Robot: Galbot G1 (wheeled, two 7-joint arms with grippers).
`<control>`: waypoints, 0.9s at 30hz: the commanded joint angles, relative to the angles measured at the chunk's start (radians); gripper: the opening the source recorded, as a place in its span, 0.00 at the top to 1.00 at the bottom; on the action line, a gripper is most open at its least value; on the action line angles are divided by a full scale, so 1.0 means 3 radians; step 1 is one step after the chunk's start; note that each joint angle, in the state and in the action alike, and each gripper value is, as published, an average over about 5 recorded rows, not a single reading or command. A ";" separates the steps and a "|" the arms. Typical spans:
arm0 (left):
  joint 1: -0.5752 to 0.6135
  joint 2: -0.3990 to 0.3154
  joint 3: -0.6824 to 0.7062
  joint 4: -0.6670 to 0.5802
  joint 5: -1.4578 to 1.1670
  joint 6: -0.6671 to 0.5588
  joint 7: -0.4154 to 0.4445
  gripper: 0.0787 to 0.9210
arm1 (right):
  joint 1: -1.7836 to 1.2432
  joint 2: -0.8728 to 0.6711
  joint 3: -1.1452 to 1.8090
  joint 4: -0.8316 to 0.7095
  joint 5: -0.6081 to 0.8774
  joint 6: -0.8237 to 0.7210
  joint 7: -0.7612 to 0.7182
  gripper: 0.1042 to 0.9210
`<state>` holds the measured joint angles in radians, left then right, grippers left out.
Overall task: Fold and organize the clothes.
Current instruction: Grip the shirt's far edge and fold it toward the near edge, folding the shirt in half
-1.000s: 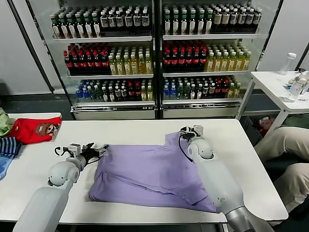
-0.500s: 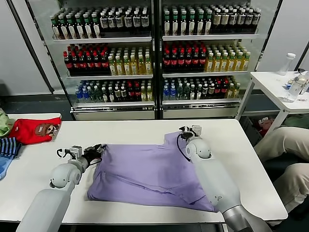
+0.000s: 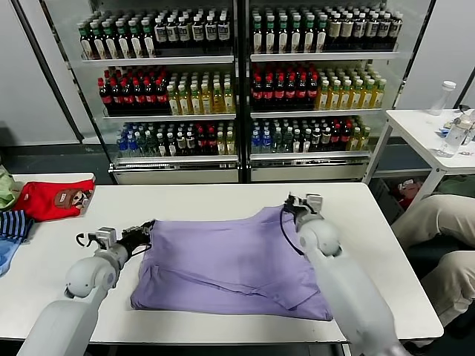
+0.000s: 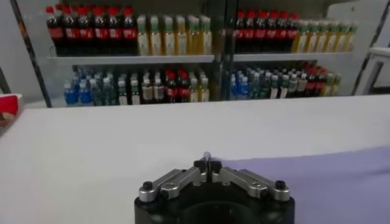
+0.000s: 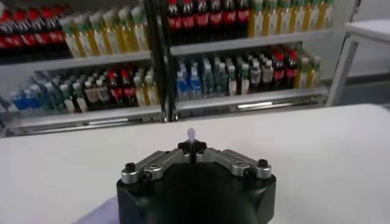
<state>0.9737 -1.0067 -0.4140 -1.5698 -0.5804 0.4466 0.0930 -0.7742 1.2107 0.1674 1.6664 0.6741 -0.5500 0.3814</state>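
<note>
Head view shows the lavender T-shirt lying flat in the lower middle of the frame, on the white table. The left gripper is at the shirt's upper left corner, low over the table. In the left wrist view its fingers are pressed together, and a small tip of cloth stands between them while the purple fabric runs away to the lower right of that frame; so it is pinching the shirt's edge. The right gripper is at the shirt's upper right corner. In the right wrist view its fingers are also closed tight on a small pale tip, and a little lavender cloth shows at the lower left beside its black body. A red garment and a striped garment lie at the left edge of the head view, well apart from the shirt. Shelves of bottles fill the upper part.
</note>
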 commanded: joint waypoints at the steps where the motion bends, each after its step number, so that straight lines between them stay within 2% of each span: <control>1: 0.0796 0.0127 -0.0273 -0.0699 -0.0253 -0.0222 -0.0078 0.99 | -0.1153 -0.0451 0.0317 0.1330 0.0142 -0.0083 0.0079 0.98; 13: 0.1021 0.0091 -0.0331 -0.0670 -0.0080 -0.0364 -0.0067 0.99 | -0.1437 -0.0405 0.0388 0.1475 0.0033 -0.0076 0.0086 0.98; 19: 0.1218 0.0144 -0.0435 -0.0826 -0.0084 -0.0354 -0.0052 0.99 | -0.1595 -0.0452 0.0468 0.1643 0.0027 -0.0091 0.0124 0.98; 22: 0.1318 0.0148 -0.0450 -0.0924 -0.0035 -0.0270 -0.0039 0.99 | -0.1716 -0.0466 0.0513 0.1728 0.0021 -0.0093 0.0137 0.98; 27: 0.1345 0.0138 -0.0436 -0.1018 0.0230 0.0098 -0.0082 0.96 | -0.1904 -0.0505 0.0524 0.1761 -0.0104 -0.0099 0.0077 0.98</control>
<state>1.3046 -0.9682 -0.5290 -1.8022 -0.5942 0.3670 0.0784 -1.2382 1.0781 0.3027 2.1247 0.6719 -0.5775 0.4172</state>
